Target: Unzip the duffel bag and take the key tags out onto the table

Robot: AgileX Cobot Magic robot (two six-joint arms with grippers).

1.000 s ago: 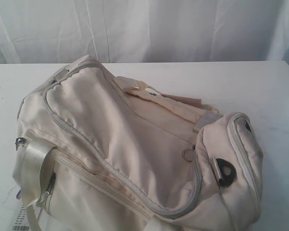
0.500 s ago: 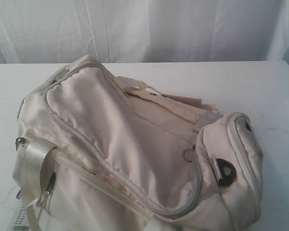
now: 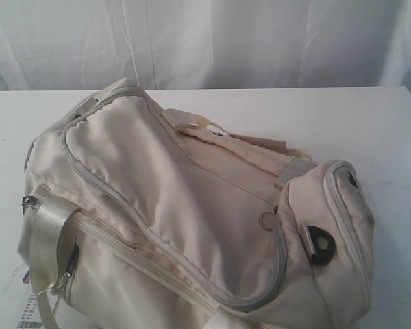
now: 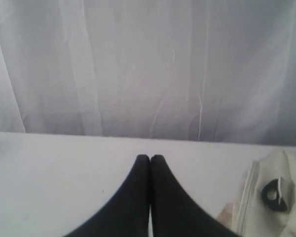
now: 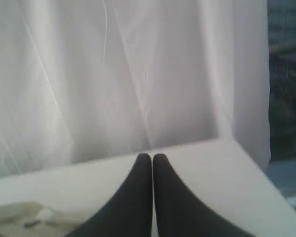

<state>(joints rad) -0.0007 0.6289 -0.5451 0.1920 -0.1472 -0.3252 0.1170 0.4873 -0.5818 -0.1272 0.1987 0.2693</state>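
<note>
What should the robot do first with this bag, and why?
Probably open the right gripper and lower it toward the ring pull on the duffel bag. The grey zipper looks closed all round. Both the right gripper and the left gripper are shut and clear of the bag, so nothing has hold of the pull yet.

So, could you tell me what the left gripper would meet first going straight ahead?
Probably bare table, then the white curtain; the duffel bag lies off to one side. Depth is unclear.
</note>
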